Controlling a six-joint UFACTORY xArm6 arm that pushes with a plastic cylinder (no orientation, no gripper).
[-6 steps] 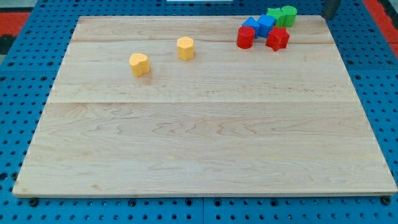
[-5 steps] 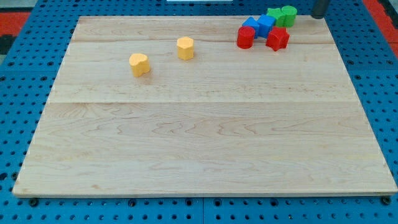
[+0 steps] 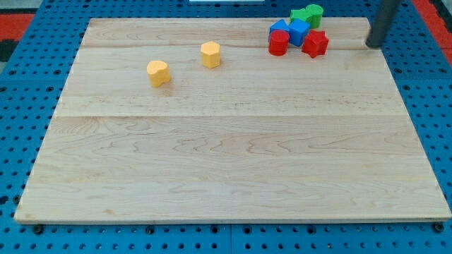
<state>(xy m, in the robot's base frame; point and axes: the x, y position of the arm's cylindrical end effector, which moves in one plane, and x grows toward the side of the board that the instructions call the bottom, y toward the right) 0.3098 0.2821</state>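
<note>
Camera view, single frame. Wooden board [image 3: 226,162] lies on a blue pegboard [image 3: 21,106].

Tip [image 3: 372,46]: at the upper right of the frame, on the board near its right edge. The dark rod rises from it toward the top right and out of frame. The tip carries nothing and touches no block; bare wood shows to its left and below it, blue pegboard just to its right.

Nearest block: red star-like block [image 3: 315,44], to the left of the tip at about the same height in the frame, clearly apart from it.

Cluster at upper right, left of the tip:
- red cylinder [image 3: 278,44], just left of the red star-like block
- blue cube [image 3: 299,32] and a second blue block [image 3: 280,27], packed just above the two reds
- two green blocks at the board's top edge, one [image 3: 299,14] beside the other [image 3: 314,12]; shapes not clear

Upper left of centre, well apart from the cluster and the tip: yellow block [image 3: 158,72] and a second yellow block, roughly hexagonal [image 3: 210,54], near each other but not touching.
</note>
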